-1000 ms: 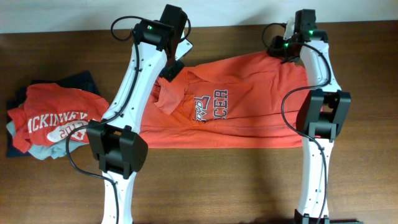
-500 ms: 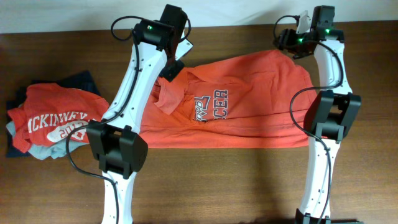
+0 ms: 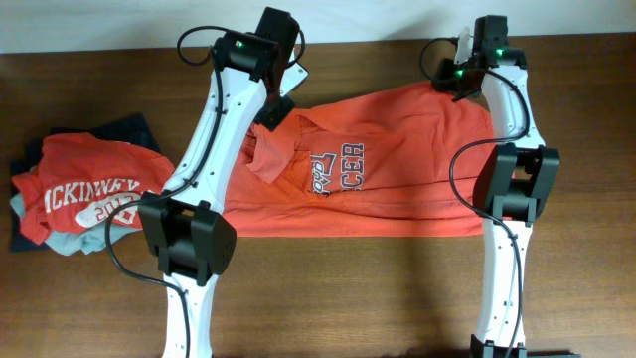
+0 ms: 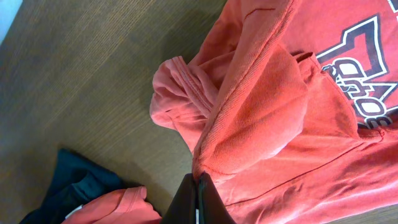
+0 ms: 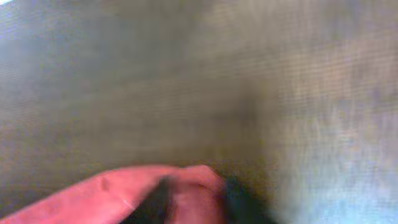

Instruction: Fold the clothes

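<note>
Far left, a pile of folded garments (image 3: pixel 75 194) sits on the wooden table (image 3: pixel 328 298). Then the left gripper (image 4: pixel 200 190), clamped tight on a bunched fold of the orange-red T-shirt (image 3: pixel 407 189), which lies spread mid-table between the 2 arms. At the shirt's far right corner the right gripper (image 5: pixel 199 199) has fingers either side of the cloth, too blurry to tell if it's pinching.

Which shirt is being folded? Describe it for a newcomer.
On the brown wooden table, look centre: a large orange-red T-shirt lies spread out. Unlike the folded red shirt at the left with white arched lettering, its chest print is small, grey-and-white.
</note>
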`<action>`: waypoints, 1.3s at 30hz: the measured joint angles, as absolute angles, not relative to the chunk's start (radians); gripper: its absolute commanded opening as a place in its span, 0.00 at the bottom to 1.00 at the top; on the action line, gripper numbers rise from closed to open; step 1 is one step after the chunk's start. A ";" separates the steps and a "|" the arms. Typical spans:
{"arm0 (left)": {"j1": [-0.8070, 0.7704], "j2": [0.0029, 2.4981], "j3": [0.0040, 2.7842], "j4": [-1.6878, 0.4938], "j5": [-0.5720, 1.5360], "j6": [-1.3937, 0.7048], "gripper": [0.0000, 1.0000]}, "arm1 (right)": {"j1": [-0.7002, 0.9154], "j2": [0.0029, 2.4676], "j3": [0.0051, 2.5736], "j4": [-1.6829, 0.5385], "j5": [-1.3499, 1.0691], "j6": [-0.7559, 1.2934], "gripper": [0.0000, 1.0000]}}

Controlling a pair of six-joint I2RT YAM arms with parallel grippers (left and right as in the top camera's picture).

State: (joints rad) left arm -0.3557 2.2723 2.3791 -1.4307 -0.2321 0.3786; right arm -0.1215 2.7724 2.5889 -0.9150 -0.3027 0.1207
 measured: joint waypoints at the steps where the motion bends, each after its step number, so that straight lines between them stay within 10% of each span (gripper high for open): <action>1: -0.356 2.272 2.379 -1.432 -0.233 0.379 0.00 | -0.125 2.772 2.589 -0.921 -0.303 0.120 0.14; 30: -0.354 2.257 2.438 -1.672 -0.159 0.511 0.01 | -0.194 2.519 2.634 -1.676 -0.249 0.014 0.05; 34: -0.354 2.257 2.438 -1.684 -0.129 0.532 0.05 | -0.194 2.519 2.634 -1.693 -0.209 -0.002 0.32; 39: -0.349 2.257 2.437 -1.684 -0.115 0.540 0.14 | -0.194 2.519 2.634 -1.693 -0.191 -0.004 0.33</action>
State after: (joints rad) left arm -0.3489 2.2570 2.4374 -1.6836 -0.1150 0.5396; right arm -0.1940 2.5195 2.6335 -1.6932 -0.1909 -0.0044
